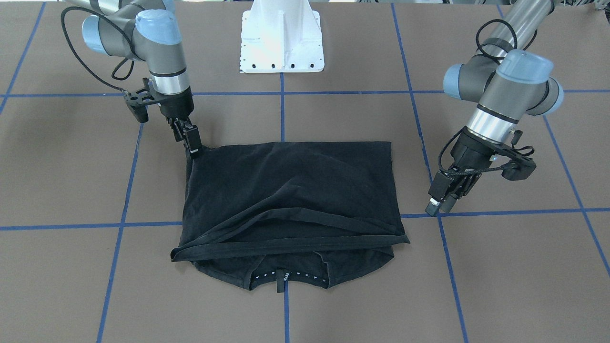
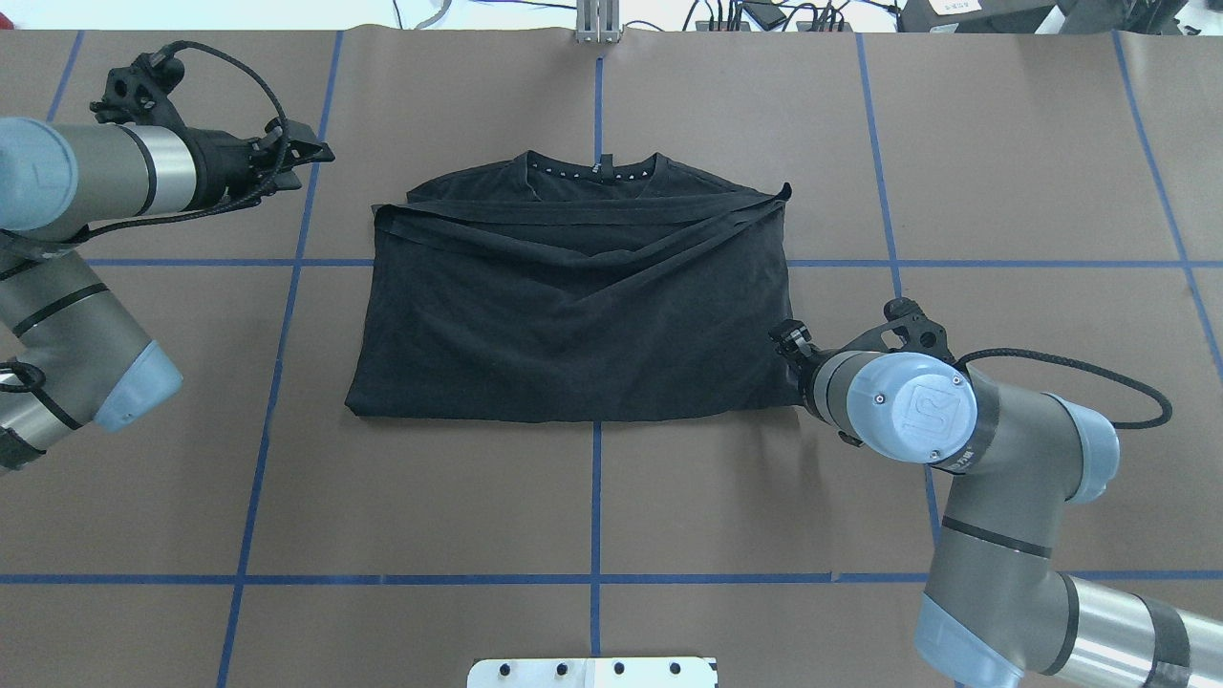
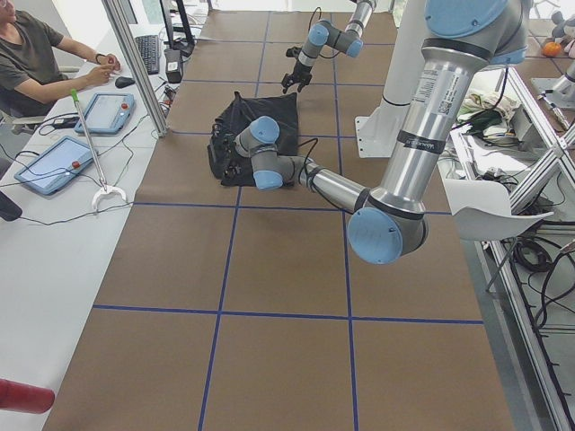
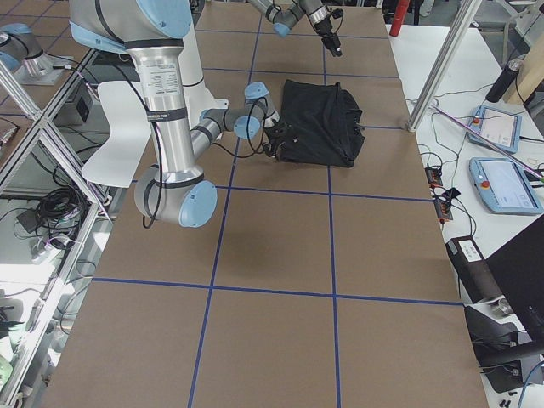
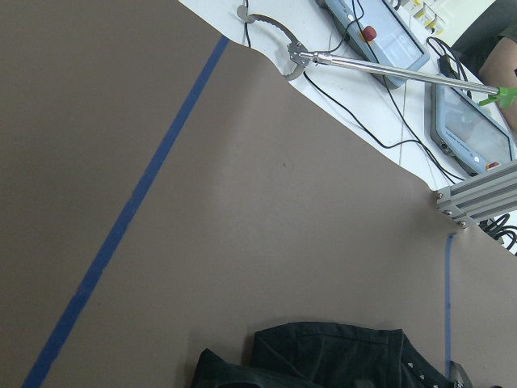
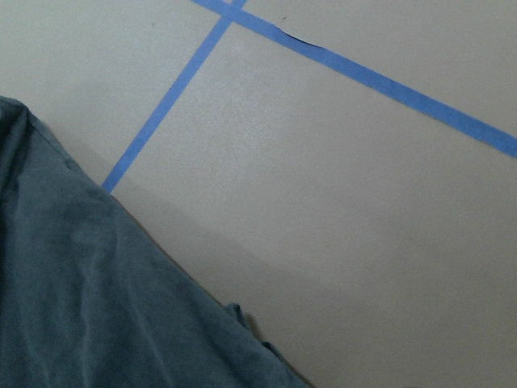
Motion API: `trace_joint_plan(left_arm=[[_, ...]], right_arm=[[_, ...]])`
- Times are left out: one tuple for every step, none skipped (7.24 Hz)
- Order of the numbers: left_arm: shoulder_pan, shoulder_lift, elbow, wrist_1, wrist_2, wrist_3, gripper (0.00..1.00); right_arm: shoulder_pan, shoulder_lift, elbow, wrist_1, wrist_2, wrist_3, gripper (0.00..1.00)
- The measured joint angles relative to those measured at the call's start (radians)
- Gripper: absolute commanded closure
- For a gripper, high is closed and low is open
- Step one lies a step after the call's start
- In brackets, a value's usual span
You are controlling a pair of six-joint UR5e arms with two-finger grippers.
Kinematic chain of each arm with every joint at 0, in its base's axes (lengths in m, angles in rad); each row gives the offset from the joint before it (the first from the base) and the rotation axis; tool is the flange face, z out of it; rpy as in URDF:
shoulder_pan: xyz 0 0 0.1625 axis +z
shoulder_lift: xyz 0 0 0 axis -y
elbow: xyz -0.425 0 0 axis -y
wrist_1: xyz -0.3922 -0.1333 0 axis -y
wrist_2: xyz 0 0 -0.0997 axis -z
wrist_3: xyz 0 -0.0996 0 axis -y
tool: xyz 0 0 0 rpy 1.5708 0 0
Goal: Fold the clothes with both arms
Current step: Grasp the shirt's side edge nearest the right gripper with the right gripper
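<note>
Two hands: right hand (image 1: pixel 194 148) is open at a corner of the folded shirt (image 1: pixel 290 190); left hand (image 1: pixel 441 206), parted and empty, hangs over worktop (image 1: pixel 514 267).

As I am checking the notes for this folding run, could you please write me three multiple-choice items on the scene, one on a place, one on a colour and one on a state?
1. Which gripper is at a corner of the T-shirt?
A. left
B. right
C. neither

2. The tape lines on the table are:
A. red
B. yellow
C. blue

3. The T-shirt lies:
A. folded over, hem near collar
B. spread fully open
C. rolled up

Key:
1 B: the right gripper meets the shirt's corner on the robot's side.
2 C: the grid is blue in every view.
3 A: the hem lies just short of the collar.
</note>
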Motion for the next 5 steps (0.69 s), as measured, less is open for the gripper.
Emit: trace_joint_plan(left_arm=[[0.0, 0.001, 0.0, 0.0, 0.0, 0.0, 0.36], [0.0, 0.001, 0.0, 0.0, 0.0, 0.0, 0.36], [0.0, 0.001, -0.001, 0.0, 0.0, 0.0, 0.36], [0.0, 0.001, -0.001, 0.0, 0.0, -0.001, 0.36], [0.0, 0.001, -0.001, 0.0, -0.001, -0.001, 0.36]], right_arm=[[0.001, 0.006, -0.009, 0.0, 0.006, 0.001, 0.95], [0.003, 0.007, -0.011, 0.0, 0.015, 0.002, 1.0], [0.004, 0.005, -0.006, 0.0, 0.034, -0.001, 1.0], [0.005, 0.0, 0.003, 0.001, 0.056, -0.009, 1.0], [0.007, -0.007, 0.016, 0.001, 0.072, -0.015, 1.0]])
